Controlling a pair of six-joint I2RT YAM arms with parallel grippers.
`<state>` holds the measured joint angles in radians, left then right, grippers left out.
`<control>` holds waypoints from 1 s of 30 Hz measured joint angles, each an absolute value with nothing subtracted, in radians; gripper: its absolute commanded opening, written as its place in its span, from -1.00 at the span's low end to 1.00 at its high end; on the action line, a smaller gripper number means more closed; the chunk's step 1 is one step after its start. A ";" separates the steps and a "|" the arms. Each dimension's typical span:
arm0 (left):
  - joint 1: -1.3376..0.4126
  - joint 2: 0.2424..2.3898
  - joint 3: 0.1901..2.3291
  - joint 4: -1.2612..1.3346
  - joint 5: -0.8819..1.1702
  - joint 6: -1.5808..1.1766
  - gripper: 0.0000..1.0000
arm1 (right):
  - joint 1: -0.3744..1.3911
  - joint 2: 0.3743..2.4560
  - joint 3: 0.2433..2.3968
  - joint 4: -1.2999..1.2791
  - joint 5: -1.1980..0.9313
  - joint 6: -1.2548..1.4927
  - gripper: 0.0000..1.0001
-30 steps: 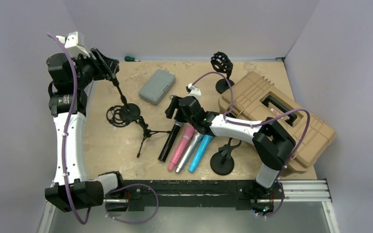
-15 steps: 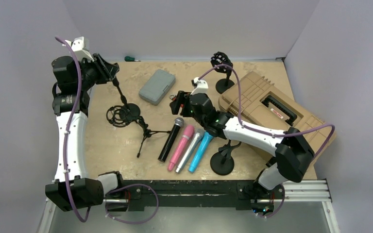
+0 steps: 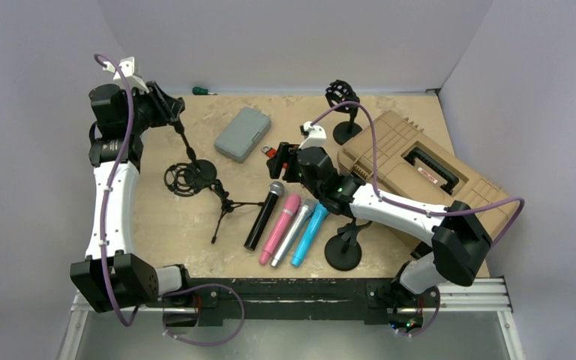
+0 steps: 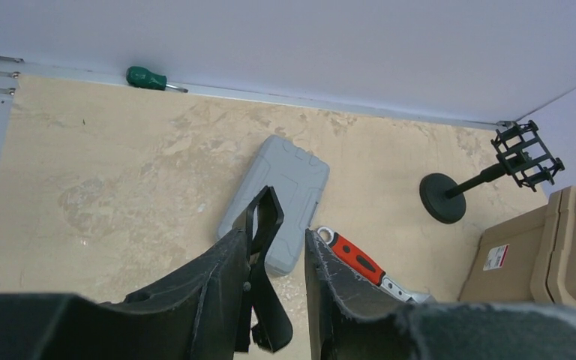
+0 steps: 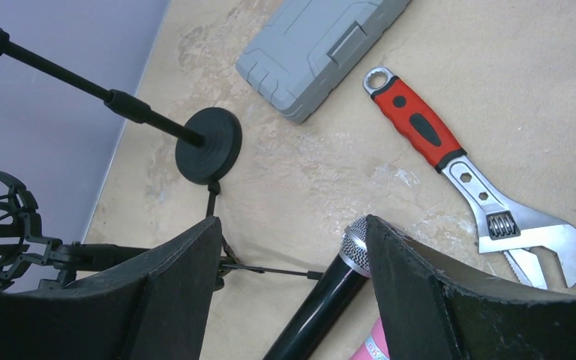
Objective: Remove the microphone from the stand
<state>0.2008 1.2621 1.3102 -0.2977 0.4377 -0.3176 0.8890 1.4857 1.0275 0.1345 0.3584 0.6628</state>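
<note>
Four microphones lie side by side on the table: black (image 3: 262, 216), pink (image 3: 280, 229), silver (image 3: 292, 232) and blue (image 3: 310, 235). My right gripper (image 3: 276, 160) hovers open and empty well above the black microphone's mesh head (image 5: 355, 247); in the right wrist view (image 5: 292, 225) its jaws stand wide apart. My left gripper (image 3: 166, 107) is at the top of a round-base stand (image 3: 202, 171). In the left wrist view (image 4: 274, 234) the stand's empty black clip (image 4: 267, 214) rests against my left finger, with a gap to the right one.
A tripod stand (image 3: 225, 206) with a shock mount (image 3: 182, 180) lies by the microphones. Two more round-base stands are at the back (image 3: 343, 133) and front (image 3: 343, 251). A tan toolbox (image 3: 427, 180), grey case (image 3: 242, 133), red wrench (image 5: 420, 131) and green screwdriver (image 3: 204, 91) are around.
My right gripper has lifted and drawn back from the black microphone, which stays on the table. My left arm has moved slightly down at the stand's top.
</note>
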 measured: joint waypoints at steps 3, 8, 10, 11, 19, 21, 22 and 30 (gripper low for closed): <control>0.201 1.275 1.310 -0.294 0.438 -0.314 -0.36 | 0.889 1.486 1.028 0.134 0.358 0.661 0.37; 0.201 1.286 1.310 -0.289 0.430 -0.311 -0.39 | 0.889 1.485 1.027 0.135 0.358 0.661 0.37; 0.201 1.286 1.310 -0.289 0.429 -0.312 -0.44 | 0.889 1.485 1.025 0.134 0.358 0.661 0.37; 0.200 1.285 1.308 -0.288 0.425 -0.312 -0.47 | 0.889 1.485 1.023 0.135 0.358 0.661 0.37; 0.154 1.252 1.248 -0.282 0.286 -0.292 -0.58 | 0.889 1.444 0.985 0.134 0.359 0.662 0.37; 0.135 1.249 1.237 -0.280 0.239 -0.280 -0.61 | 0.889 1.428 0.976 0.136 0.362 0.662 0.37; 0.127 1.248 1.234 -0.278 0.220 -0.275 -0.61 | 0.889 1.422 0.973 0.135 0.364 0.662 0.37; 0.102 1.261 1.209 -0.257 0.126 -0.271 -0.58 | 0.889 1.400 0.947 0.136 0.377 0.665 0.37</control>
